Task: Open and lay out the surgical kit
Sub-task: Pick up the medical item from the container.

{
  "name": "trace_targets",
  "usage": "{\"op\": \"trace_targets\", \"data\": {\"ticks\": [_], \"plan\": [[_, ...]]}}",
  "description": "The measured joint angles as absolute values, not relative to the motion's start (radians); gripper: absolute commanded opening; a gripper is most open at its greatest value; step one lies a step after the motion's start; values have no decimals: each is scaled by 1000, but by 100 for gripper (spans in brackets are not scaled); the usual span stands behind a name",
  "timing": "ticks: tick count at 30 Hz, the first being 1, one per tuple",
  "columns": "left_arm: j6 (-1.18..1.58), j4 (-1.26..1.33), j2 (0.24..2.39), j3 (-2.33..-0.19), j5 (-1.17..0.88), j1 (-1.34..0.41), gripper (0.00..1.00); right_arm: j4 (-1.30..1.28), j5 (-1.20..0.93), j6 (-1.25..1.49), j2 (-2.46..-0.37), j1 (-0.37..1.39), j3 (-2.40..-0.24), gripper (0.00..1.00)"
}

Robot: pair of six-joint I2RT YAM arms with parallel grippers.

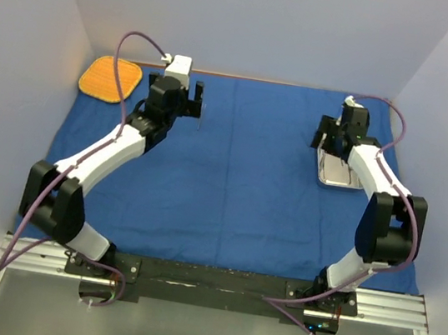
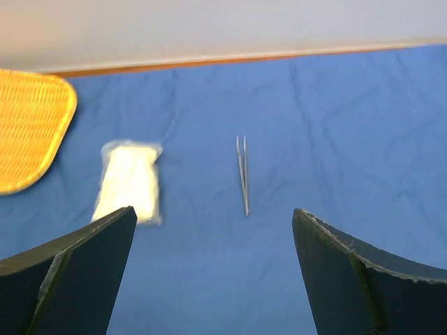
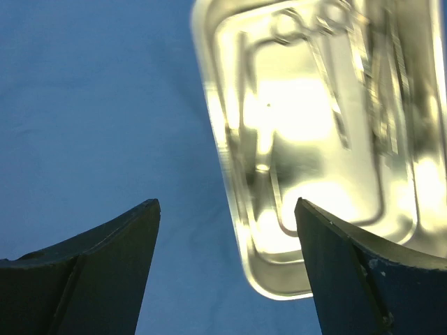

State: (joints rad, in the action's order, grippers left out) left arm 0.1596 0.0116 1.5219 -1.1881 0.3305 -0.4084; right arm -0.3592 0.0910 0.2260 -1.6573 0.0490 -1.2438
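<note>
While the cloth (image 1: 230, 185) lies spread flat over the table, both arms reach over its far half. The left gripper (image 1: 191, 102) hangs at about 11 o'clock on the cloth, its jaws wide apart and holding nothing. Its wrist view shows the forceps (image 2: 243, 174) lying on the cloth ahead of the fingers, running from 12 to 6 o'clock. The gauze (image 2: 129, 183) lies at 9 o'clock from the forceps, well apart from them. The mat (image 1: 111, 79) sits at 10 o'clock, at the cloth's far-left corner. The right gripper (image 1: 326, 137) hovers at about 2 o'clock, jaws likewise spread and empty, just above the tray (image 3: 314, 160). The tray rests on the cloth with its near corner between the fingertips. Slim metal shapes show inside the tray, but glare blurs them too much to name.
</note>
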Motion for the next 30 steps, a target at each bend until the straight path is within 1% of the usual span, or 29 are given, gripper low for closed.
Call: {"op": "trace_targets", "data": {"ticks": [2,4,5,6,8,12,18,30], "plan": [[146,-2,1451,-1125,329,-408,100,-374,117,255,-1699,15,-1250,75],[138,-19,1409,-1074,324,-408,100,-392,125,278,-1741,-17,-1263,70],[137,-26,1397,-1054,321,-408,100,-401,133,286,-1763,-29,-1271,66],[136,-33,1391,-1038,318,-408,100,-407,138,292,-1782,-38,-1278,59],[135,-42,1390,-1020,313,-408,100,-411,142,299,-1809,-54,-1285,54],[134,-51,1390,-1007,294,-408,100,-422,136,311,-1853,-64,-1288,38],[118,-48,1390,-997,283,-408,100,-429,97,318,-1905,-60,-1297,37],[110,-47,1389,-983,267,-408,100,-428,27,311,-1922,-59,-1322,36]]}}
